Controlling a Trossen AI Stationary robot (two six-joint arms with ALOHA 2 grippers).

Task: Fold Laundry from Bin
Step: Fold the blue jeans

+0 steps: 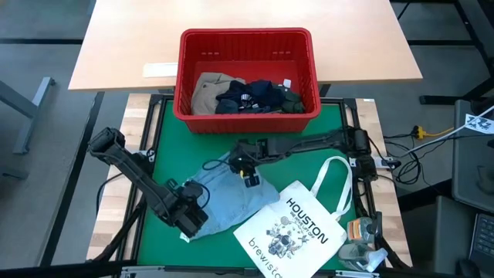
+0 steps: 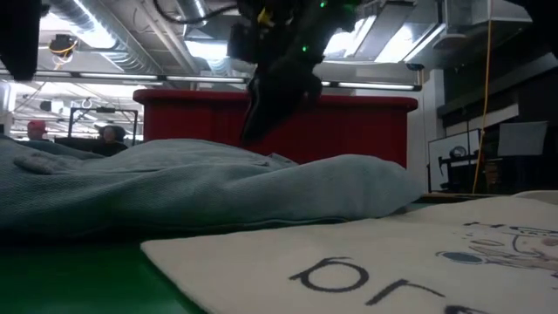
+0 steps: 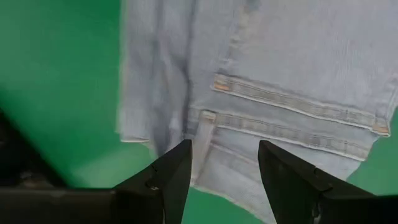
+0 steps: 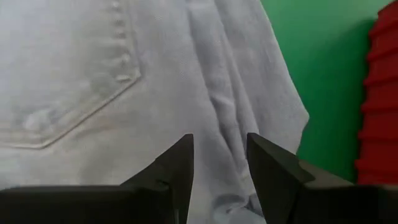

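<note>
The light blue denim garment [image 1: 224,197] lies rumpled on the green mat [image 1: 162,139], left of centre. My left gripper [image 1: 193,222] hangs open above its near left end. The left wrist view shows the waistband seam [image 3: 292,118] beneath my left gripper [image 3: 224,152]. My right gripper [image 1: 247,171] hovers open over the garment's far part. In the right wrist view a back pocket [image 4: 68,93] shows beyond my right gripper [image 4: 219,143]. The red bin [image 1: 247,37] stands at the far edge. Tan, navy and dark green laundry [image 1: 247,94] rests on its bottom.
A white tote bag [image 1: 297,232] printed "HOUSTON" lies on the near right of the mat, next to the denim. Small clutter [image 1: 363,239] sits at the near right corner. A light wooden tabletop [image 1: 123,46] stretches behind the bin. Bare mat shows at the far left.
</note>
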